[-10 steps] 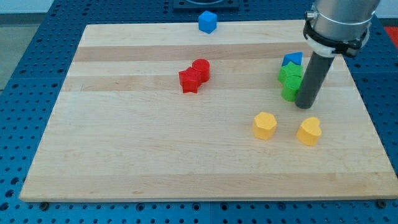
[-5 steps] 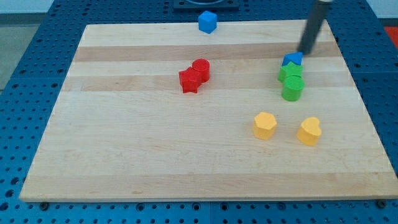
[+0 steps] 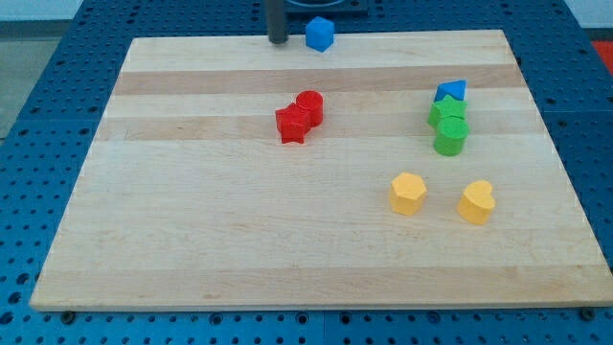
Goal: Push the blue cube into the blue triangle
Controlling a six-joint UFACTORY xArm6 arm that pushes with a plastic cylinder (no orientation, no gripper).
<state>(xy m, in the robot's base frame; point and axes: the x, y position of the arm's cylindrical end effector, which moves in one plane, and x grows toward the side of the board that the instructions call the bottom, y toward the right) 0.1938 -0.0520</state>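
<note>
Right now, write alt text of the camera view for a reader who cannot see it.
My tip rests at the wooden board's top edge, just left of the blue cube. The blue triangle sits far right, touching two stacked-looking green blocks below it. Two red blocks huddle mid-board; two yellow blocks lie lower right.

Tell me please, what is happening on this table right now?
A robot arm is set to push the blue cube into the blue triangle. My tip sits at the view's top edge of the board, just left of the cube, with a small gap. The triangle lies far off at the view's right, against the green blocks. The red blocks and yellow blocks lie elsewhere.
</note>
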